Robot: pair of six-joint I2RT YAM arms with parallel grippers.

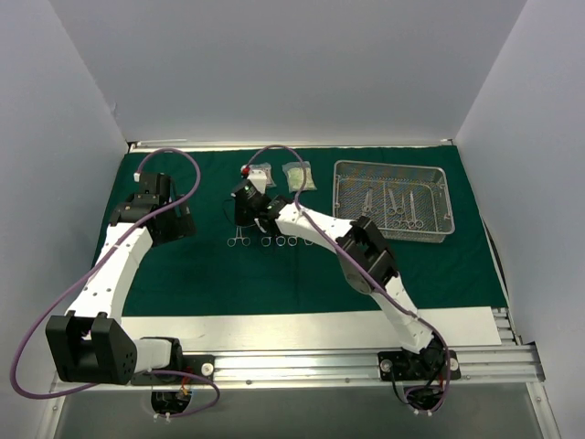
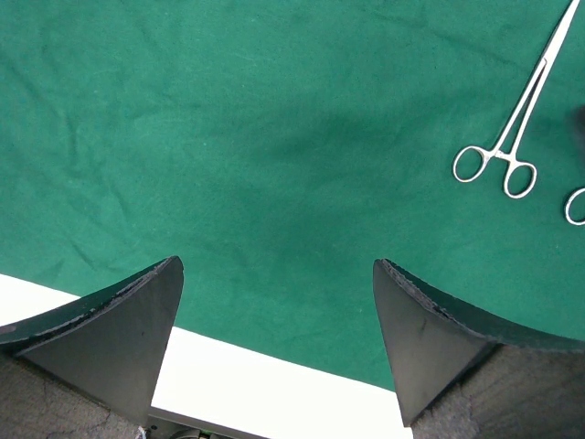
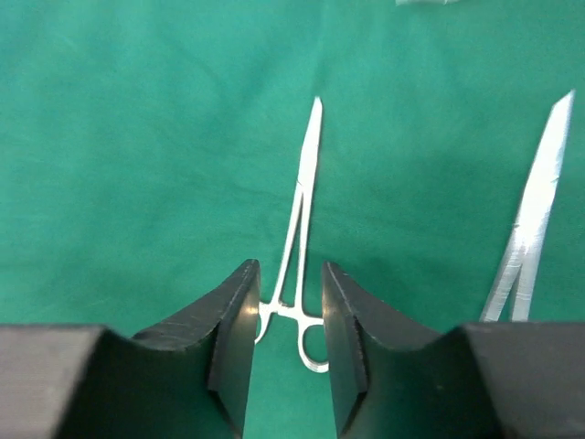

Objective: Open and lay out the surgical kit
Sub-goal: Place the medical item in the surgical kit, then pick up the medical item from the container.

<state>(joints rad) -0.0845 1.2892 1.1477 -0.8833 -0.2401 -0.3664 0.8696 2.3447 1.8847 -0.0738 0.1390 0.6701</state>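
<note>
The surgical kit's dark green cloth lies spread flat. Its wire-mesh tray stands at the right with a few steel instruments inside. Two clear packets lie at the back. Several instruments sit in a row at the centre. My right gripper is low over that row, jaws a little apart. A steel clamp lies flat on the cloth with its ring handles between the fingers. Another instrument lies to its right. My left gripper hangs wide open over bare cloth, with a clamp off to its right.
A white strip of table shows past the cloth's near edge. White walls close in the left, back and right sides. The right arm stretches diagonally over the cloth's middle.
</note>
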